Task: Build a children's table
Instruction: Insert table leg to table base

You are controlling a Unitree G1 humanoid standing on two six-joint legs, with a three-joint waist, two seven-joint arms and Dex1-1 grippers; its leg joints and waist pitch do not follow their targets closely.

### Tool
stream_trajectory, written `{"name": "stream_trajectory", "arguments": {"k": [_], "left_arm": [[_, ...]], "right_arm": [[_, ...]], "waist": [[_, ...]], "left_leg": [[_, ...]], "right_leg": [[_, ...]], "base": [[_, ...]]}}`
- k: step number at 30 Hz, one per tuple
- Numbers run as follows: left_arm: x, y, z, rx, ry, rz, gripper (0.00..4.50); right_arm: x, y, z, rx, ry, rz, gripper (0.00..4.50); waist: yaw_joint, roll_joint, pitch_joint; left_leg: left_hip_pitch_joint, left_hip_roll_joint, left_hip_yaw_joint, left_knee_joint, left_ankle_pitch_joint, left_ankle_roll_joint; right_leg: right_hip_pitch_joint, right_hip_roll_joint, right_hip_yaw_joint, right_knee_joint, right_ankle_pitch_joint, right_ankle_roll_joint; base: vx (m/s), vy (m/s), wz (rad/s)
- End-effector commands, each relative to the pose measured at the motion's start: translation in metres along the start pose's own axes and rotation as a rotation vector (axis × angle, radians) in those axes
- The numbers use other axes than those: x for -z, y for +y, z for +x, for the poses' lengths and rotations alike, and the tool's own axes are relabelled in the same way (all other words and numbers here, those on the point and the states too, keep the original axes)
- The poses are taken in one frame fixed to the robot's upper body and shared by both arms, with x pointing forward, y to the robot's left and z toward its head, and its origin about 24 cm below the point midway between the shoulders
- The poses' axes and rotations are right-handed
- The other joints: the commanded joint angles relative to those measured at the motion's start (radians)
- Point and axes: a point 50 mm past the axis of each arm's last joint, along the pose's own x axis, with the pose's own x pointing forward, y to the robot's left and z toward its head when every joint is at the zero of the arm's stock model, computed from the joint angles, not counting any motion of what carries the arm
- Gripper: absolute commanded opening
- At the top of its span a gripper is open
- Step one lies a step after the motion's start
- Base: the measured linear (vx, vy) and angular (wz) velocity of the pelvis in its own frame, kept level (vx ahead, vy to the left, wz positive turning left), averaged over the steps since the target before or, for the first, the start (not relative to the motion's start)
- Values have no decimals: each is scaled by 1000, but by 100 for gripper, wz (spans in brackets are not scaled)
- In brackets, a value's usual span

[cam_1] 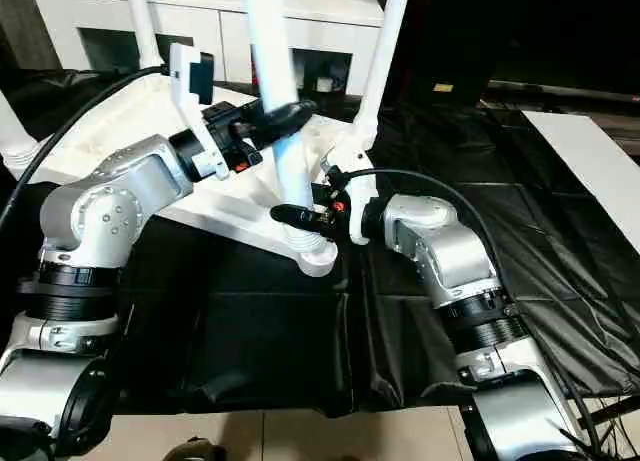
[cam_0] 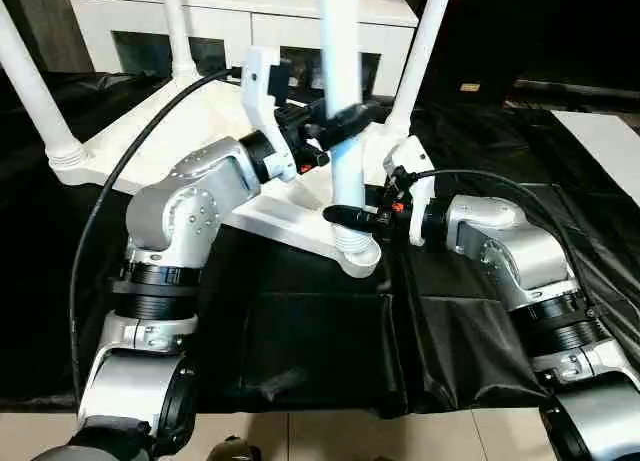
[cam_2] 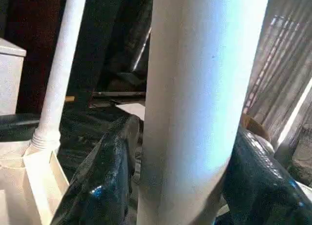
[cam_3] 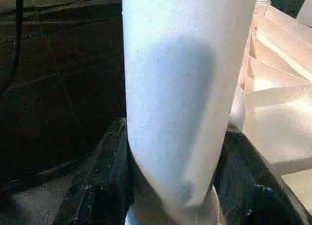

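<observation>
The white tabletop (cam_0: 200, 121) lies upside down on black sheeting, ribbed underside up. Legs stand upright in its far-left (cam_0: 35, 91), far-middle (cam_0: 176, 26) and far-right (cam_0: 425, 41) corner sockets. A fourth leg (cam_0: 342, 91) stands in the near corner socket (cam_0: 352, 249). My left gripper (cam_0: 345, 116) is shut on this leg partway up; its black fingers (cam_2: 105, 176) flank the white shaft (cam_2: 195, 103). My right gripper (cam_0: 352, 217) is shut on the same leg just above the socket, with its fingers (cam_3: 97, 186) on both sides of the shaft (cam_3: 180, 98).
A white cabinet (cam_0: 250, 21) with glass-fronted compartments stands behind the tabletop. Black sheeting (cam_0: 310, 331) covers the work surface down to the tiled floor (cam_0: 340, 436). A white board (cam_0: 605, 146) lies at the far right.
</observation>
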Motion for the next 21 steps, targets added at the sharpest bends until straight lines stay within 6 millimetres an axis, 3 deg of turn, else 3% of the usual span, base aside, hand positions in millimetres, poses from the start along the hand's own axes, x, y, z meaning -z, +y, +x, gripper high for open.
{"name": "stream_trajectory", "arguments": {"k": [1,6,7,14,21], "left_arm": [[-7,3,0,-22,-7,-3,226],[-6,2,1,-22,13,10,192],[-6,1,1,-18,17,13,192],[-6,-2,2,-8,38,21,182],[-7,-4,2,4,45,38,182]], "right_arm": [[-8,-2,-3,-9,-38,-23,188],[-13,-6,-6,17,-66,-6,188],[-14,-7,-7,18,-74,7,244],[-23,-13,-15,-1,-78,28,302],[-23,-12,-13,-19,-26,29,303]], "waist": [[0,3,-79],[-2,0,-79],[-2,1,-79],[0,2,-79],[1,-1,-79]], "left_leg": [[37,49,-23,-72,-186,-27],[36,50,-23,-72,-182,-24],[37,49,-23,-72,-182,-23],[38,50,-23,-72,-181,-23],[35,49,-22,-71,-169,-19]], "right_leg": [[42,-63,35,-63,-156,-202],[42,-61,35,-62,-151,-200],[42,-62,35,-62,-151,-201],[42,-62,35,-62,-151,-204],[43,-63,34,-61,-145,-208]], "base": [[0,0,0],[0,0,0],[0,0,0],[0,0,0],[0,0,0]]}}
